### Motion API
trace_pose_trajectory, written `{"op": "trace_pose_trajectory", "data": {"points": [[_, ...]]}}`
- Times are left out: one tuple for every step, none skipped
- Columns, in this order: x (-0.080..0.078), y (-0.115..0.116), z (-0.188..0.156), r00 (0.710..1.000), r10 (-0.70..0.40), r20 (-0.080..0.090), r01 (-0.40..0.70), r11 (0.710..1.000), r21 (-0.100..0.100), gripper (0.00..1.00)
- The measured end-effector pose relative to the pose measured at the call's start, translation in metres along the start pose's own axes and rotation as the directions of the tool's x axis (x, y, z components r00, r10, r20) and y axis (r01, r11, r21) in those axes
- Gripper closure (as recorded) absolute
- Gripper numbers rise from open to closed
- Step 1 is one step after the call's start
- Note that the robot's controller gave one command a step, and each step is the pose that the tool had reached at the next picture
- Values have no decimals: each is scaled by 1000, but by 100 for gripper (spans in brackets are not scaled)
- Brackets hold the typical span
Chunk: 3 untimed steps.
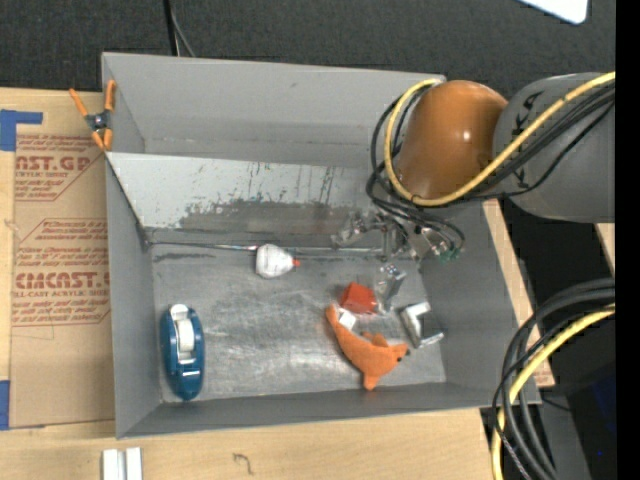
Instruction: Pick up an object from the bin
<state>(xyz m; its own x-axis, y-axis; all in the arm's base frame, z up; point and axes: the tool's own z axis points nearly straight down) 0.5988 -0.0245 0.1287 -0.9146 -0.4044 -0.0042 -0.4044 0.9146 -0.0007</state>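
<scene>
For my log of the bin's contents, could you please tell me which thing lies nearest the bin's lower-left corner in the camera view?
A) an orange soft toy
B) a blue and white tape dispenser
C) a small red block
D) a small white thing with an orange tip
B: the blue and white tape dispenser lies on the floor of the bin close to its lower-left corner.

In the grey bin lie a blue dispenser, white knob, orange toy and red block.

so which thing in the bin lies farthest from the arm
The blue tape dispenser, alone in the bin's lower left corner; the rest lie further right.
</scene>
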Motion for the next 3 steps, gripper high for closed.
{"op": "trace_pose_trajectory", "data": {"points": [[3, 3, 1, 1000, -28, -2, 28, 1000, -1, 0], [14, -14, 56, 946, -324, 1, 324, 946, -3, 100], [14, -14, 55, 946, -324, 1, 324, 946, -3, 100]]}}
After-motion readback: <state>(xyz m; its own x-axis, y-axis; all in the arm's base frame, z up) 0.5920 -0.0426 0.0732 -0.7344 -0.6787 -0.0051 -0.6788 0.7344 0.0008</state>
